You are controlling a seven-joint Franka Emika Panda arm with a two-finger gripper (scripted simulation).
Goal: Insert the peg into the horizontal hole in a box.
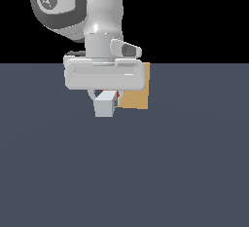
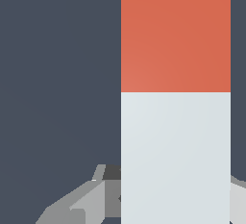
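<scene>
The arm hangs straight down from twelve o'clock in the exterior view, its gripper [image 1: 104, 96] closed around the peg [image 1: 104, 105] and holding it clear of the dark floor [image 1: 124, 172]. The peg's pale end faces the camera; a sliver of red-orange shows behind it. At about three o'clock from the peg stands the tan box [image 1: 136, 97], partly hidden by the hand; its hole is not visible. The wrist view alone shows the peg [image 2: 175, 98] lengthwise, red-orange beyond grey-white, and parts of both grey fingers [image 2: 81, 201].
</scene>
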